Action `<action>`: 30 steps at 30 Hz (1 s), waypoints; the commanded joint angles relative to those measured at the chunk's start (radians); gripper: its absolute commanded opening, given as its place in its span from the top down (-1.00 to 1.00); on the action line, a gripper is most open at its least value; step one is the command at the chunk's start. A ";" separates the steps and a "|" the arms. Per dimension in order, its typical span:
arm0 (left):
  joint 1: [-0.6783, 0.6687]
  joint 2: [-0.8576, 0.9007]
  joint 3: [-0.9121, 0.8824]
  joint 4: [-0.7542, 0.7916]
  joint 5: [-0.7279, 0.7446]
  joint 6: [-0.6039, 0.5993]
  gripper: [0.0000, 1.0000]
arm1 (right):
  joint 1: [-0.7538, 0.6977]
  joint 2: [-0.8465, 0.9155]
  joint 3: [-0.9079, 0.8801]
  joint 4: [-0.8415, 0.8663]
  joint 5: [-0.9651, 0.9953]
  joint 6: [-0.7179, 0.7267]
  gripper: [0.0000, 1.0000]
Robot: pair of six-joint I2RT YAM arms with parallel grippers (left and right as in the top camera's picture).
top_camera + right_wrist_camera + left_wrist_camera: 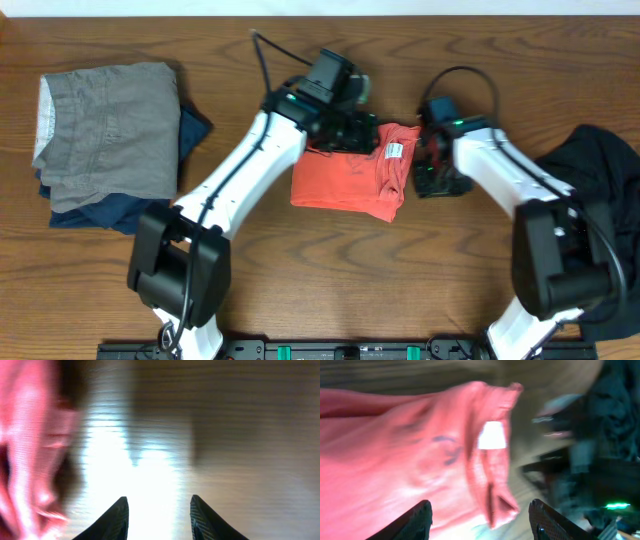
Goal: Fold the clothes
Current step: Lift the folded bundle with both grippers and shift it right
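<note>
The coral-red T-shirt (352, 178) lies folded into a small rectangle at the table's middle, its white neck label facing up. My left gripper (352, 132) hovers at the shirt's far edge, open and empty; in the left wrist view the shirt (395, 455) fills the space under its jaws (480, 520). My right gripper (428, 172) is just right of the shirt, open over bare wood (158, 515), with the shirt's edge (30, 435) at its left. The black garment (600, 185) lies crumpled at the right edge.
A folded grey garment (110, 125) with a pale waistband sits on a navy blue garment (115, 212) at the far left. The wooden table (330, 290) shows in front of the shirt. A black rail (340, 350) runs along the near edge.
</note>
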 commanded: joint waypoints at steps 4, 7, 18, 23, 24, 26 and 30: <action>0.124 -0.002 0.022 -0.063 -0.175 0.010 -0.28 | -0.092 -0.192 0.087 0.034 -0.222 -0.101 0.18; 0.154 0.002 0.002 -0.063 -0.207 0.014 -0.30 | -0.084 -0.222 0.087 0.047 -0.393 -0.149 0.20; 0.165 0.147 -0.016 -0.066 -0.215 0.077 -0.30 | 0.103 -0.105 0.044 0.111 -0.547 -0.160 0.34; 0.164 0.221 -0.016 -0.100 -0.214 0.077 -0.30 | 0.162 0.007 0.044 0.116 -0.531 -0.151 0.42; 0.164 0.231 -0.016 -0.110 -0.214 0.077 -0.30 | 0.167 0.031 0.044 0.116 -0.506 -0.130 0.44; 0.164 0.247 -0.016 -0.132 -0.215 0.077 -0.31 | 0.170 0.069 0.044 0.109 -0.445 -0.083 0.43; 0.164 0.276 -0.016 -0.202 -0.215 0.077 -0.32 | 0.167 0.124 0.044 0.060 -0.246 0.022 0.47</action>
